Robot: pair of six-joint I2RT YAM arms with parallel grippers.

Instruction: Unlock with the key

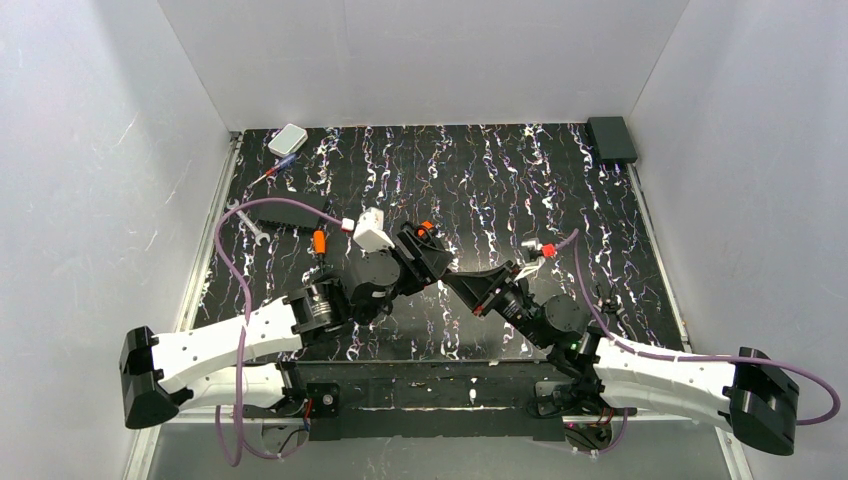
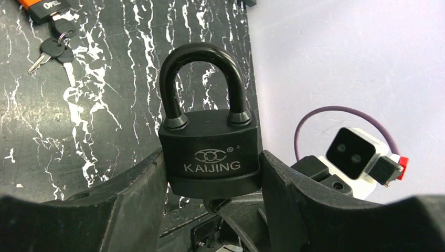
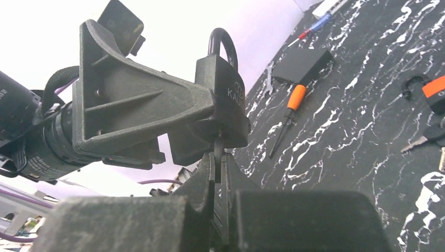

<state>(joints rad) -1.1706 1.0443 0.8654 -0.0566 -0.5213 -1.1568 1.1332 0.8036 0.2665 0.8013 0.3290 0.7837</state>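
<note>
My left gripper (image 2: 212, 181) is shut on a black padlock (image 2: 210, 147) marked KAIJING, one finger (image 2: 136, 194) on each side of the body. The padlock is held off the table, with both legs of its shackle (image 2: 202, 58) seated in the body. In the right wrist view my right gripper (image 3: 218, 157) sits directly under the padlock (image 3: 223, 89), shut on the black head of the key (image 3: 217, 148). The key points up into the underside of the lock, and its blade is hidden. Seen from above, the two grippers (image 1: 425, 255) (image 1: 468, 290) meet at mid-table.
On the table behind lie an orange-handled screwdriver (image 3: 291, 110), a black case (image 3: 302, 65), a small wrench (image 1: 250, 222) and spare keys on a ring (image 2: 50, 50) by an orange tag. A white box (image 1: 288, 138) and a black box (image 1: 611, 138) sit in the far corners.
</note>
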